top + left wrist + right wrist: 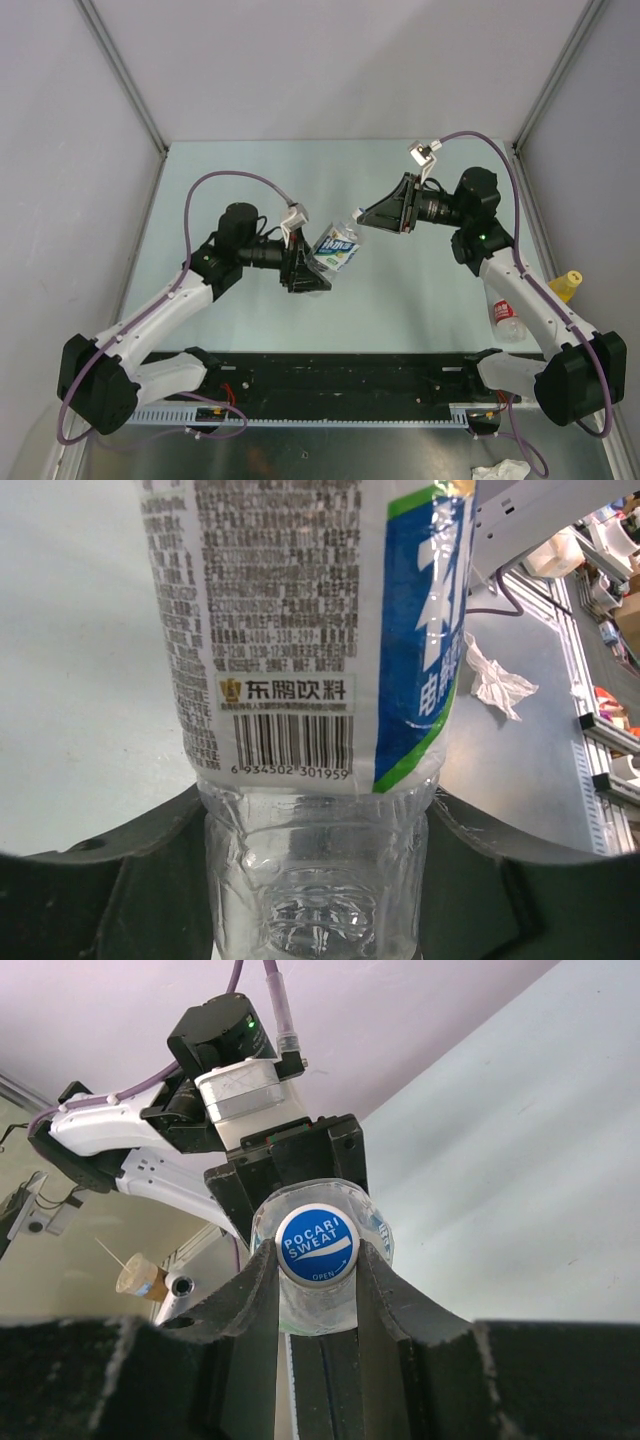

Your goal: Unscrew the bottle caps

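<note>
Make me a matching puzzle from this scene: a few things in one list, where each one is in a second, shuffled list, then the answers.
Things:
1. blue-label bottle
2. blue cap
3. red-label bottle
4. crumpled white paper

Places:
A. on the table beside the right arm
B. off the table, on the near side of the rail
C. gripped in the left pincer
D. between the fingers of the right pincer

Pairs: 1-C, 2-D, 3-A, 4-B.
</note>
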